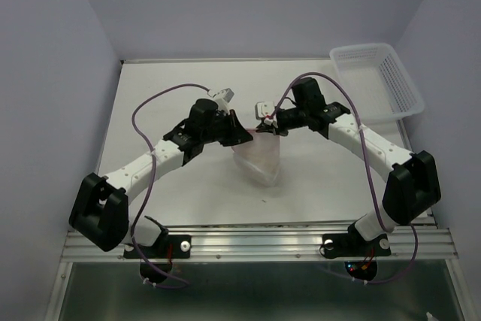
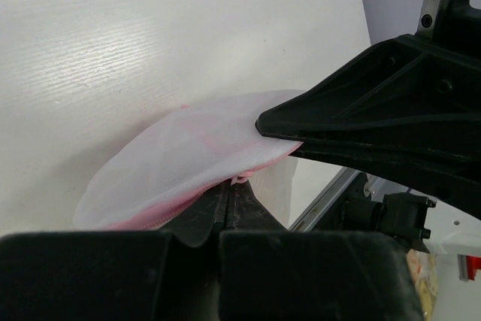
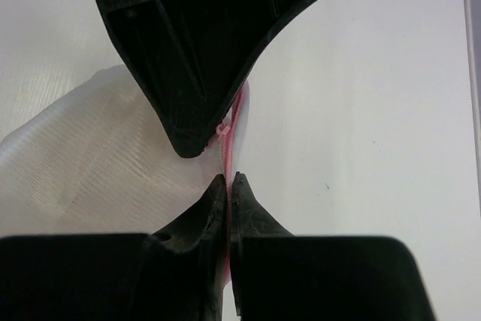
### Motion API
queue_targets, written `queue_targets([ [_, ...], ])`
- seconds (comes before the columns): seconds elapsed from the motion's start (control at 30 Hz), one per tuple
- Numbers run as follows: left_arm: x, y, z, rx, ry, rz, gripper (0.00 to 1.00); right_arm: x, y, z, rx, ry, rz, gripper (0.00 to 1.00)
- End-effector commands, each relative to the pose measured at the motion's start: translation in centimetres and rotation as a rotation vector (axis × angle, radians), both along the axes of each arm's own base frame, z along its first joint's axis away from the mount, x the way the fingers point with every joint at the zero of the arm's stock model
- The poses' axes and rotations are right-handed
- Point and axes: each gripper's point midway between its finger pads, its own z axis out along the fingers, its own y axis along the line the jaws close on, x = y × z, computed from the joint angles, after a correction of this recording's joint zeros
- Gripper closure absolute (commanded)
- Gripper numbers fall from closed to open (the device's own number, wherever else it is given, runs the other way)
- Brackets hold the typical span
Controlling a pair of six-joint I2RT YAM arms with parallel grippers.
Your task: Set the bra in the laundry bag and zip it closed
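White table (image 1: 180, 193) backs the laundry bag (image 1: 261, 162), translucent mesh, pink-edged.

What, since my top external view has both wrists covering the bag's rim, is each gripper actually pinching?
Observer: In the left wrist view the left gripper is shut on the pink zipper band of the laundry bag.
Operator: And the right one?
Observer: Its own wrist view shows the right gripper shut on that pink band too. The left gripper's fingers are just beyond it, not touching, with a short stretch of band between them.
Operator: Is the bra inside?
Observer: The right wrist view shows the pale mesh, but no shape clear enough to call it the bra.
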Motion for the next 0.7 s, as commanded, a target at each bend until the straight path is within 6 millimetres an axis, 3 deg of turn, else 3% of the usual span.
queue_targets([
  [0.0, -0.8, 10.6, -9.6, 0.328, 0.246, 0.271, 1.0, 3.4, -4.7, 5.3, 0.049, -0.155, -0.125, 0.99],
  [0.13, -0.7, 11.7, -9.8, 0.337, 0.247, 0.303, 1.0, 3.5, -5.0, 5.7, 0.053, -0.163, -0.129, 0.99],
  [0.27, -0.5, 10.8, -7.9, 0.289, 0.211, 0.256, 1.0, 3.8, -4.9, 5.3, 0.048, -0.165, -0.127, 0.99],
  [0.33, -0.8, 11.3, -7.4, 0.306, 0.209, 0.266, 1.0, 4.7, -5.4, 5.0, 0.021, -0.19, -0.164, 0.99],
  [0.43, -1.7, 13.0, -9.0, 0.389, 0.261, 0.306, 1.0, 5.8, -5.8, 5.2, 0.005, -0.24, -0.203, 0.99],
  [0.67, -4.4, 14.1, -13.2, 0.42, 0.384, 0.329, 1.0, 7.5, -8.6, 6.3, 0.035, -0.248, -0.269, 0.99],
])
